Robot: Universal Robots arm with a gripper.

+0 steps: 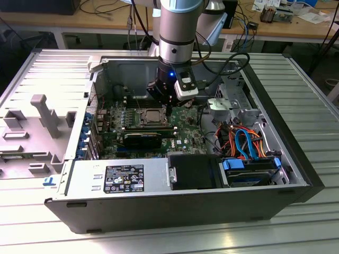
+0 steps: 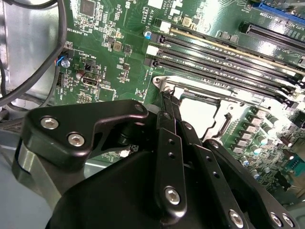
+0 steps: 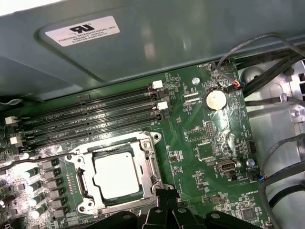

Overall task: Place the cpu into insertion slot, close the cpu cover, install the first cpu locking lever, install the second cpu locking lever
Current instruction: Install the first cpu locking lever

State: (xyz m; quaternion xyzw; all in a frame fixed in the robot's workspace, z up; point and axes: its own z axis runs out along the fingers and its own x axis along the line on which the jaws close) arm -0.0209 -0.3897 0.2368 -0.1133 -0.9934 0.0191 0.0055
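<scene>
Hovering beside the socket, your gripper (image 3: 159, 198) has fingers pressed together, holding nothing | cpu (image 3: 116, 176) seated under closed cpu cover (image 3: 151, 164) | memory slots (image 3: 90, 121) adjacent | white label (image 3: 82, 30) on case wall, print unread

The gripper (image 1: 168, 108) hangs low inside the open computer case (image 1: 296, 174), its closed fingertips (image 3: 165, 194) right at the edge of the cpu cover (image 3: 147, 157). Above the insertion slot (image 3: 114, 177) the way down is open. On one side the long memory slots (image 3: 90, 121) run close along the socket; on another a row of capacitors (image 3: 35, 183) crowds in. At the exterior view's right, a tangle of coloured cables (image 1: 241, 140) and a drive cage (image 1: 233, 103) narrow the room.
</scene>
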